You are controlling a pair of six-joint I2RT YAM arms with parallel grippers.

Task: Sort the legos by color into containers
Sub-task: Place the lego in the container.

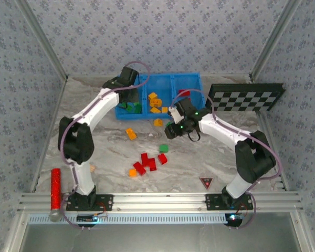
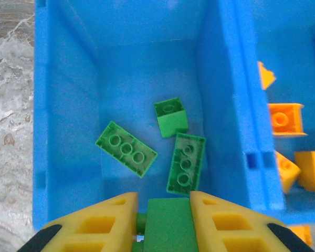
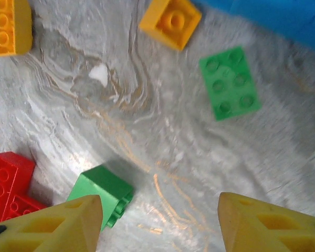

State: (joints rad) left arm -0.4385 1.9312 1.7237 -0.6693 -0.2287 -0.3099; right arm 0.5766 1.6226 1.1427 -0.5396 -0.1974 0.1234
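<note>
Over left compartment (image 2: 68, 105): left pincer (image 2: 163, 198) clamps green lego (image 2: 168, 227) | right pincer (image 3: 158, 199) spread apart above table (image 3: 168, 121)

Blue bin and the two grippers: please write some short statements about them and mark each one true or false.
1. The left gripper is shut on a green brick above the bin's left compartment. True.
2. That compartment holds red pieces. False: three green bricks lie in it.
3. The right gripper carries an orange piece. False: the right gripper is open, with nothing between its fingers.
4. A loose green brick lies on the table close to one of its fingers. True.
5. The middle compartment holds orange-yellow bricks. True.
6. All red pieces are in the bin. False: several red bricks lie on the table.
</note>
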